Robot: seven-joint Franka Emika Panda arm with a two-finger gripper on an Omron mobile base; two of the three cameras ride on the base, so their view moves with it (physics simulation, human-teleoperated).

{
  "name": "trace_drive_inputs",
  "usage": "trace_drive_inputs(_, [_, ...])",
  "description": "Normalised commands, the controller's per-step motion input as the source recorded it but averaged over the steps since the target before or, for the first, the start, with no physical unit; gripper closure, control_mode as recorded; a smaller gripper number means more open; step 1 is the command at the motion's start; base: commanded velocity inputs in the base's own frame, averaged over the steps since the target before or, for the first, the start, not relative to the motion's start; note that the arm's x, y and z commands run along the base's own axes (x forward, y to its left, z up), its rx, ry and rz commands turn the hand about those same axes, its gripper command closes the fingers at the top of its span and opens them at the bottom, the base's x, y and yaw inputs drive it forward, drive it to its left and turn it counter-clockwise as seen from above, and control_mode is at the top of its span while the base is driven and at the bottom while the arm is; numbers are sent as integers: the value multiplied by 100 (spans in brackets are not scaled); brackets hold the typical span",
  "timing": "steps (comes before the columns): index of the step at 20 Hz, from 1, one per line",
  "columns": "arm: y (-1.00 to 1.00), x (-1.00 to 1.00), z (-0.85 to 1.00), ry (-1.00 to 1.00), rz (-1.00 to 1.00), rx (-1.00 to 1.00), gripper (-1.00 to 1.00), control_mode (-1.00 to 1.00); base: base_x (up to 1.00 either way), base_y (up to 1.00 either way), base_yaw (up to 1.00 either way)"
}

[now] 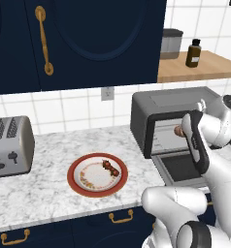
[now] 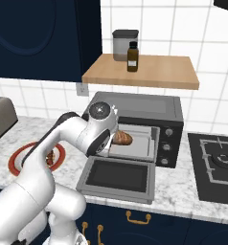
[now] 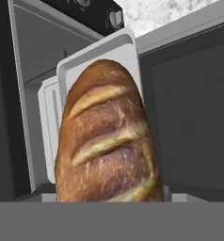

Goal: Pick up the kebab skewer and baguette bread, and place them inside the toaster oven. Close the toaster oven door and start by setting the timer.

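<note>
The golden-brown baguette bread [image 3: 107, 141] looms close in the hand view, over a pale tray [image 3: 97, 54]. My gripper [image 2: 116, 139] reaches into the mouth of the dark grey toaster oven [image 2: 149, 106] and is shut on the baguette bread [image 2: 125, 139], whose end sticks out past the hand [image 1: 177, 130]. Its fingertips are hidden by the loaf. The toaster oven door [image 2: 118, 176] lies folded down flat in front. The kebab skewer [image 1: 110, 168] rests on a red-rimmed plate [image 1: 74, 177] to the left of the oven.
A silver two-slot toaster [image 1: 11, 145] stands at the counter's left. The oven's knobs [image 2: 167, 139] sit on its right side. A wooden shelf [image 2: 144, 71] above holds a brown bottle and a grey canister. A black hob [image 2: 216, 160] lies right of the oven.
</note>
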Motion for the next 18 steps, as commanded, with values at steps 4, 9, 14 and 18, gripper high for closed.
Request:
trace_drive_inputs(4, [-1,62,-6,0,0,0,100,-100,0,0,0])
trace_drive_inputs(9, [-3,39,-8,7,4,0,100,-100,0,0,0])
trace_drive_inputs(14, [0,49,-9,3,3,0,100,-100,0,0,0])
trace_drive_inputs(18, [0,43,-27,0,3,0,100,-100,0,0,0])
